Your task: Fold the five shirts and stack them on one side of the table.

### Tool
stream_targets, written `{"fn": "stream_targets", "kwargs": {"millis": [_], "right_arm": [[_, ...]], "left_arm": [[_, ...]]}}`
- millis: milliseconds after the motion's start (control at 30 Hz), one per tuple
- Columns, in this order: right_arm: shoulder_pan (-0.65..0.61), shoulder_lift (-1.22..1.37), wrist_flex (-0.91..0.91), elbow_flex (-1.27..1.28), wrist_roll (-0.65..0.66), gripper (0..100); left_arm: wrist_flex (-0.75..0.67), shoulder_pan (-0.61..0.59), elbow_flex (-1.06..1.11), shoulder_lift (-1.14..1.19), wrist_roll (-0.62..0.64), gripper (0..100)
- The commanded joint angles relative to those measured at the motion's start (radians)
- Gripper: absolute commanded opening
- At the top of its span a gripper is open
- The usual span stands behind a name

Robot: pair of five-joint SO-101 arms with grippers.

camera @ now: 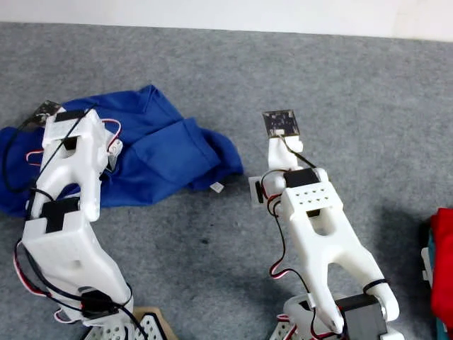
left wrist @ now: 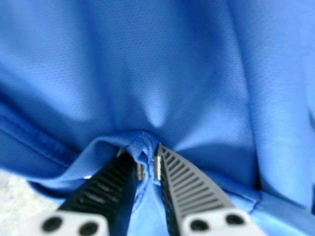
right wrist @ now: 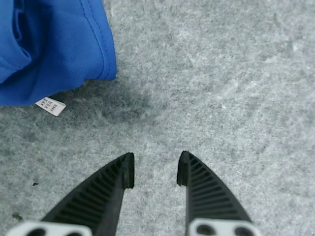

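Shirt (right wrist: 59, 44) hem near parted right end effector (right wrist: 156, 162)

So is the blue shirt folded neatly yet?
No. The blue shirt lies crumpled and bunched on the table, the left end effector pinching its cloth.

The left arm (camera: 65, 244) covers part of the blue shirt (camera: 170, 152); the edge crops a red cloth (camera: 444, 262).

Setting: robotics lab or test bench, indoors. Evidence recorded: table (camera: 354, 85) covered in grey felt-like matting; left arm (camera: 67, 212) and right arm (camera: 322, 234) of white plastic, mounted at the near edge; exposed red and black wiring (camera: 282, 244); bare circuit board (camera: 281, 124); plain white wall (camera: 283, 14) beyond the far edge.
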Motion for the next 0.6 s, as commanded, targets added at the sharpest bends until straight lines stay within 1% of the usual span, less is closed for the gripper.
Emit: {"fn": "stream_targets", "kwargs": {"millis": [0, 33, 100, 267, 333, 400, 500, 567], "right_arm": [[-0.005, -0.008, -0.016, -0.002, 0.008, 15.9], [-0.005, -0.008, -0.018, -0.002, 0.008, 15.9], [-0.005, -0.008, -0.018, -0.002, 0.008, 15.9], [-0.005, -0.008, -0.018, -0.002, 0.008, 15.9], [-0.005, -0.008, -0.018, -0.002, 0.008, 15.9], [-0.01, -0.008, -0.018, -0.004, 0.008, 15.9], [-0.056, -0.008, -0.019, -0.013, 0.006, 15.9], [-0.096, -0.008, -0.031, -0.024, 0.006, 15.9]], "left_arm": [[0.155, 0.03, -0.102, -0.007, 0.005, 1], [0.212, 0.03, -0.137, -0.007, -0.003, 1], [0.321, 0.021, -0.208, -0.007, -0.074, 1], [0.453, -0.084, -0.334, -0.033, -0.279, 1], [0.488, -0.133, -0.348, -0.085, -0.397, 1], [0.519, -0.182, -0.338, -0.163, -0.543, 1], [0.534, -0.294, -0.305, -0.282, -0.79, 1], [0.534, -0.366, -0.277, -0.351, -0.896, 1]]}}
